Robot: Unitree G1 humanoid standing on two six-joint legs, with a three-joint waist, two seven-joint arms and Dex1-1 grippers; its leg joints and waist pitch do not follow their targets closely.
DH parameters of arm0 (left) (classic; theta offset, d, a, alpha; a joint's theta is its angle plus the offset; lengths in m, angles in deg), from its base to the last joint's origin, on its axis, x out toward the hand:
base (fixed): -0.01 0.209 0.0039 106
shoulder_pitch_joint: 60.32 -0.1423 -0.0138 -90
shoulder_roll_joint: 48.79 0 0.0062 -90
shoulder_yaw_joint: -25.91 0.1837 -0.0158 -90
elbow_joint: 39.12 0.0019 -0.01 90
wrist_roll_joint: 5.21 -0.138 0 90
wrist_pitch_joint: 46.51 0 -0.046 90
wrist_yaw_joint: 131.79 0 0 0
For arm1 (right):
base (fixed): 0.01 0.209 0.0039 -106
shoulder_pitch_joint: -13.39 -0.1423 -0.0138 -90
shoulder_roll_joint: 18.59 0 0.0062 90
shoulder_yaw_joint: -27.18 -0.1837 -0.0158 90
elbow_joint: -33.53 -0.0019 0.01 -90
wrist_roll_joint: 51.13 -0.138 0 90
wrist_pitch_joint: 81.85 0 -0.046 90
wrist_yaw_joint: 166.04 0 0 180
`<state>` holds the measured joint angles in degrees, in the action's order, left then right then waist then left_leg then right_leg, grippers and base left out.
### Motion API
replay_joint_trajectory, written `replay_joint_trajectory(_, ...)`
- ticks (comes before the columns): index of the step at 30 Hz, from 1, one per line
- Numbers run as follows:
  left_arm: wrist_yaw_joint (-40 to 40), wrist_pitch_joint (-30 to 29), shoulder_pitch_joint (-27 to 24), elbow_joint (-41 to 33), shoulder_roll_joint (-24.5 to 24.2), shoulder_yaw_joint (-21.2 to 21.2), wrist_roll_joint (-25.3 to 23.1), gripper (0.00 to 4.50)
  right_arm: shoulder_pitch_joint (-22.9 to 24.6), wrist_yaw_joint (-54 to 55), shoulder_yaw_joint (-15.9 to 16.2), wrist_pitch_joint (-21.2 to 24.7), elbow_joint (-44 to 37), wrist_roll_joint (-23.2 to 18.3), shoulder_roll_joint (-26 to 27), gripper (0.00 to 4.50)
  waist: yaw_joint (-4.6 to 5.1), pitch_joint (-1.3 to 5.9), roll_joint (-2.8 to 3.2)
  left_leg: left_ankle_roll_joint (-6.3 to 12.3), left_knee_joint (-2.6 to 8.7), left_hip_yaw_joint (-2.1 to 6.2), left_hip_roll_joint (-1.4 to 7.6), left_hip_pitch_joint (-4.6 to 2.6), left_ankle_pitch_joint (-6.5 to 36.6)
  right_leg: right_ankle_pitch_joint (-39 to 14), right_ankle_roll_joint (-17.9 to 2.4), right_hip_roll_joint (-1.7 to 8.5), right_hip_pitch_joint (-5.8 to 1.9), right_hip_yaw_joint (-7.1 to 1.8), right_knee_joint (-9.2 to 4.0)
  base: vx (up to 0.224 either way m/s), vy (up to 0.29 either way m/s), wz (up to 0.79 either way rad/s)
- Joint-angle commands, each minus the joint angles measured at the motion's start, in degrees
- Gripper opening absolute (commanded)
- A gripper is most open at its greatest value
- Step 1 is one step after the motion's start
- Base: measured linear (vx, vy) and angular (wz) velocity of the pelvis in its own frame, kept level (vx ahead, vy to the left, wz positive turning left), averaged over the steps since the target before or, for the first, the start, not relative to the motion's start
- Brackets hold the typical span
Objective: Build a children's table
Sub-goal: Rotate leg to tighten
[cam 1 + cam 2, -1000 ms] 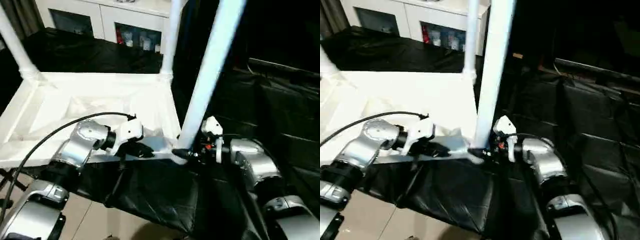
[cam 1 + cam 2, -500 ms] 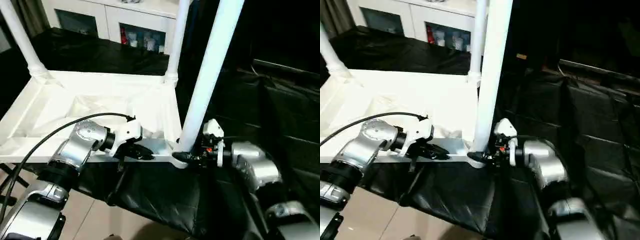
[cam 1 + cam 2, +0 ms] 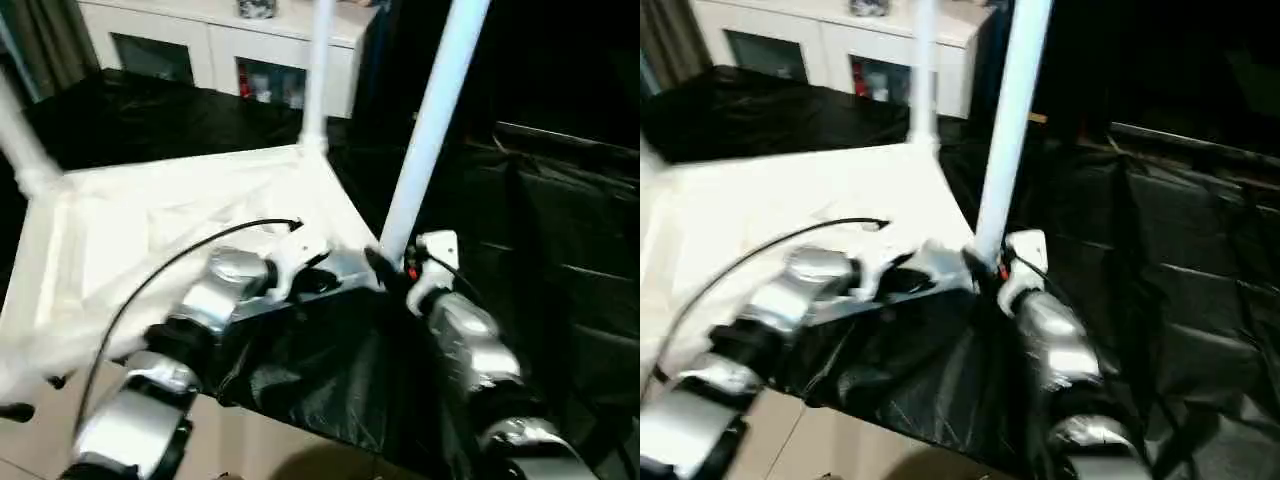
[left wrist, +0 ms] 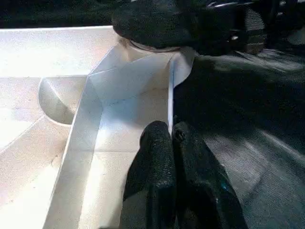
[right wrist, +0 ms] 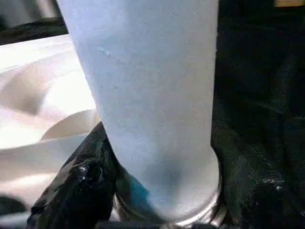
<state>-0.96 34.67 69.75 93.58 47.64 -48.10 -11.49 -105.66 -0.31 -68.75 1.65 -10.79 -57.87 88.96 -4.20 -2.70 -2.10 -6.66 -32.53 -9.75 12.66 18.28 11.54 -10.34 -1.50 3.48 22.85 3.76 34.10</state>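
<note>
Tabletop [image 3: 150, 220] newly swung round (rim pinched by left fingers [image 4: 162, 157]), corner leg [image 5: 147, 105] between right fingers [image 5: 76, 186].

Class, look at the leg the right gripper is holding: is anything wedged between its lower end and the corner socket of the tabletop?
Nothing visible. The leg already stands in the tabletop's near corner socket, with the right gripper clasping its base.
</note>
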Motion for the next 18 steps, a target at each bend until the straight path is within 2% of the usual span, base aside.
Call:
replay_joint_trajectory(1, 2.7, -0.5, 0.2, 1.2, 2.4, 1.8, -1.4, 0.00, -0.6, -1.6, 5.2, 0.2, 1.2, 3.8, 3.7, 2.59, 0.33, 2.75, 0.43, 0.79, 4.05, -0.09, 0.18, 0.44, 15.1, -24.4, -6.1, 3.94, -1.81, -2.51, -5.46, 0.000, 0.000, 0.00)
replay_joint_trajectory(4, 1.7, 0.1, -0.4, 0.3, 1.6, 2.0, -1.6, 0.00, -0.1, -4.6, 6.0, -0.3, 0.0, 3.8, 3.5, 2.59, 0.29, 3.01, 0.46, 1.61, 3.97, -0.23, 0.26, 0.83, 12.7, -19.2, -7.6, 3.89, -2.26, -2.68, -4.76, 0.000, 0.000, 0.00)
replay_joint_trajectory(5, 0.8, -0.1, -1.2, -0.9, 0.8, 1.9, -1.4, 0.00, 0.5, -5.7, 5.9, -1.8, -0.4, 3.5, 2.7, 3.15, 0.26, 3.09, 0.31, 1.83, 3.88, -0.34, 0.28, 0.85, 11.8, -17.4, -8.2, 3.91, -2.36, -2.70, -4.58, 0.000, 0.000, 0.00)
replay_joint_trajectory(6, 0.0, 0.3, -1.6, -1.5, 0.2, 1.9, -1.3, 0.00, 0.6, -6.2, 5.7, -2.3, -0.4, 3.2, 2.2, 3.29, 0.27, 3.20, 0.06, 2.23, 3.80, -0.36, 0.33, 1.04, 10.7, -15.8, -9.0, 4.03, -2.56, -2.75, -4.23, 0.000, 0.000, 0.00)
replay_joint_trajectory(8, -1.5, 0.9, -2.2, -2.1, -0.9, 2.2, -1.2, 0.00, 0.6, -7.9, 5.4, -2.7, -0.4, 2.5, 1.0, 3.29, 0.32, 3.31, 0.10, 2.58, 3.68, -0.44, 0.34, 1.17, 9.3, -13.8, -9.6, 3.99, -2.62, -2.74, -4.06, 0.000, 0.000, 0.00)
replay_joint_trajectory(9, -3.5, 2.1, -3.0, -2.7, -2.4, 2.6, -1.0, 0.00, 0.2, -9.8, 5.2, -3.3, 0.1, 1.9, -0.6, 3.36, 0.49, 3.43, -0.07, 3.17, 3.59, -0.42, 0.40, 1.31, 8.0, -11.5, -10.2, 4.00, -2.83, -2.69, -3.76, 0.000, 0.000, 0.00)
replay_joint_trajectory(11, -5.1, 3.4, -3.6, -2.8, -3.9, 2.7, -1.1, 0.00, -0.5, -12.2, 5.3, -3.8, 0.6, 1.8, -2.2, 3.71, 0.88, 3.53, 0.22, 3.65, 3.45, -0.47, 0.42, 1.51, 6.5, -8.5, -11.1, 3.85, -2.94, -2.69, -3.33, 0.000, 0.000, 0.00)
replay_joint_trajectory(12, -6.4, 4.4, -3.8, -2.9, -4.8, 2.6, -0.9, 0.00, -1.0, -14.3, 5.7, -3.7, 1.0, 2.1, -3.6, 3.74, 0.90, 3.52, 0.27, 3.81, 3.40, -0.46, 0.42, 1.46, 6.3, -7.7, -11.5, 3.85, -2.90, -2.65, -3.27, 0.000, 0.000, 0.00)
replay_joint_trajectory(13, -6.4, 4.4, -3.8, -2.9, -4.8, 2.6, -0.9, 0.00, -1.0, -14.3, 5.7, -3.7, 1.0, 2.1, -3.6, 3.74, 1.09, 3.56, 0.08, 4.14, 3.31, -0.46, 0.33, 1.76, 5.7, -6.5, -12.0, 3.83, -3.24, -2.64, -3.03, 0.000, 0.000, 0.00)
replay_joint_trajectory(14, -9.2, 5.3, -4.4, -3.4, -6.3, 2.5, -0.1, 0.00, -1.8, -19.0, 6.5, -3.2, 1.4, 2.3, -6.0, 3.74, 1.17, 3.53, -0.05, 4.46, 3.26, -0.54, 0.35, 1.65, 5.6, -6.1, -12.4, 3.86, -3.14, -2.65, -3.07, 0.000, 0.000, 0.00)
replay_joint_trajectory(16, -10.4, 5.5, -4.6, -3.7, -7.0, 2.5, 0.2, 0.00, -2.1, -21.2, 6.7, -2.6, 1.3, 2.1, -6.9, 3.74, 1.29, 3.52, -0.16, 4.96, 3.16, -0.65, 0.37, 1.56, 5.8, -6.2, -12.8, 3.89, -3.12, -2.68, -3.09, 0.000, 0.000, 0.00)
replay_joint_trajectory(18, -14.1, 5.5, -5.3, -5.1, -8.8, 2.6, 1.2, 0.00, -3.0, -28.2, 7.3, -1.3, 0.9, 1.1, -9.3, 3.74, 1.33, 3.40, -0.12, 5.48, 3.14, -0.69, 0.48, 1.48, 6.3, -7.1, -13.3, 3.92, -3.06, -2.72, -3.07, 0.000, 0.000, 0.00)
